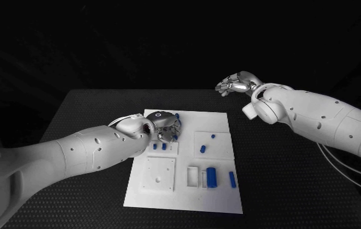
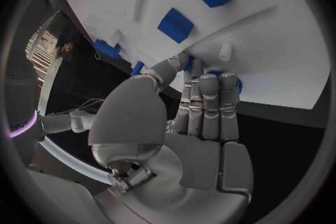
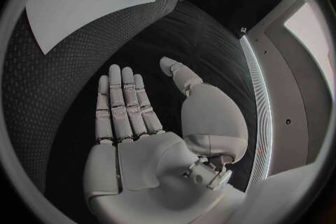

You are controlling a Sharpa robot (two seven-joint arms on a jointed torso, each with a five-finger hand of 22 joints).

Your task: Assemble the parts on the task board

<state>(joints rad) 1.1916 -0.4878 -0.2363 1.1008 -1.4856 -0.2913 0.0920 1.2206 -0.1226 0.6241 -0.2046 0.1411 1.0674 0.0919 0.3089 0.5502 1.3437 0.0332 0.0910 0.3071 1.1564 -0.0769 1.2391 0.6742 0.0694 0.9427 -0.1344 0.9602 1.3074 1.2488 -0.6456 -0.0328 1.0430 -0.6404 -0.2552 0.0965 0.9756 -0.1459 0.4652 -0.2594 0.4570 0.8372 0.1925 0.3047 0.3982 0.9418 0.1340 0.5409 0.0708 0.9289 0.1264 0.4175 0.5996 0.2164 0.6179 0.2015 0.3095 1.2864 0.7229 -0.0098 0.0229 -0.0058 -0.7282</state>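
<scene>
A white task board [image 1: 218, 122] lies in the middle of a black worktop [image 1: 90, 109], its long sides running from the far edge toward the near edge. Small blue parts [image 1: 212, 176] lie scattered on it: two near the left hand, two toward the middle, and larger ones lying beside the white trays near the board's near edge.

The robot's left hand [image 1: 161, 124] hovers low over the far left corner of the board. Its fingers [image 2: 210, 103] are held close together and curl toward the thumb near a blue part [image 2: 234, 83]; whether they already pinch it cannot be told. The right hand [image 1: 237, 84] is raised above the far edge of the worktop, well apart from the board, fingers close together and holding nothing.

The step in hand seems to be picking up or seating a part at the far left corner. Doing it well likely calls for a slow, straight descent, keeping the part upright and the fingertips off the neighbouring blue pieces just beside them.

Bare worktop runs along both long sides of the board, giving the arms room to withdraw sideways.
</scene>
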